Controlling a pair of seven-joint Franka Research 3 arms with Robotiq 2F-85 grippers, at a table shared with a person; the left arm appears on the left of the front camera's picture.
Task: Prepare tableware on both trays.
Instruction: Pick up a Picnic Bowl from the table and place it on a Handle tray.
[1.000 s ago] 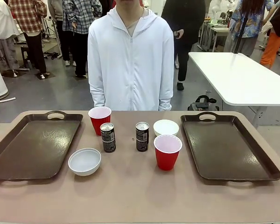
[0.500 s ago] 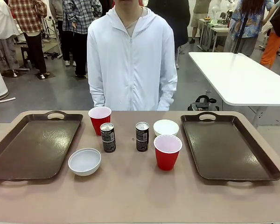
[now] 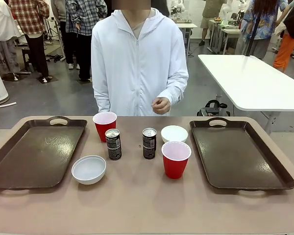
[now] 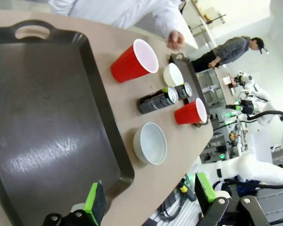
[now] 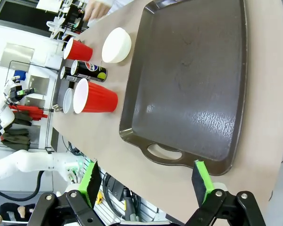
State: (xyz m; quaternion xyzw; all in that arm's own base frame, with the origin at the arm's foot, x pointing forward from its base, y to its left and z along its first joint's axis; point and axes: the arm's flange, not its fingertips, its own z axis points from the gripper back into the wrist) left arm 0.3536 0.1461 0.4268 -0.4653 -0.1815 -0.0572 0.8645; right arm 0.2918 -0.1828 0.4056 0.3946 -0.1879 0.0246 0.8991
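Cups [image 3: 176, 159], bowls [image 3: 88, 169], cans [image 3: 113, 144] — grouped on the desk [image 3: 137, 205] between two bare trays [image 3: 34, 152].
Left pincer [image 4: 150, 194] and right pincer [image 5: 146, 181] gape wide, empty; put one of each per tray, gripping cups by the wall — upright, clear of neighbours.

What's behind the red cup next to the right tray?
A white bowl, toward the person, apart from the red cup. The cup's rim covers the bowl's lower edge.

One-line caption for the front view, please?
Red cups, white bowls and black cans stand between two brown trays; a person faces them.
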